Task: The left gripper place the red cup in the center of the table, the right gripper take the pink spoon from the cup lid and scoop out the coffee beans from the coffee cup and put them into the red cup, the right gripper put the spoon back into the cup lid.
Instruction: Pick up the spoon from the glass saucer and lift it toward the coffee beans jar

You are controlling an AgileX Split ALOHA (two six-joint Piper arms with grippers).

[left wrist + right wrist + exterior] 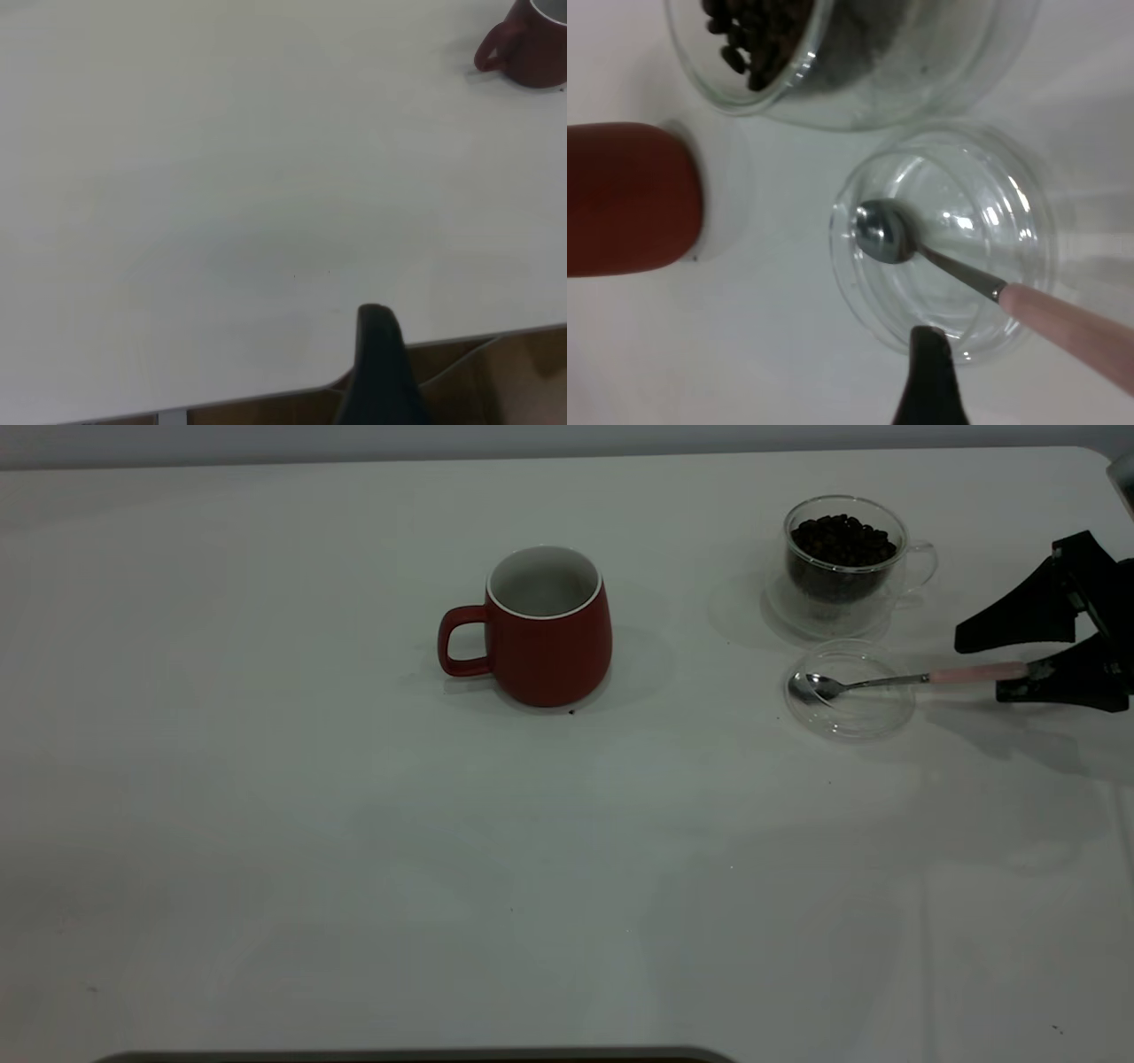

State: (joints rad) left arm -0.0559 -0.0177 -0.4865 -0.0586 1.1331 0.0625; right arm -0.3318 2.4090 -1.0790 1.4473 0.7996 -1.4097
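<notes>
Right gripper (pixel 1010 664) cropped at right frame edge, jaws spread around pink spoon (pixel 886 681) handle, contact unclear; left gripper's state indeterminable. White table (pixel 354 850).

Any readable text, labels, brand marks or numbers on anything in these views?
None. The red cup, the coffee cup, the cup lid, the pink spoon and the table bear no print; the right tool shows no marking either.
</notes>
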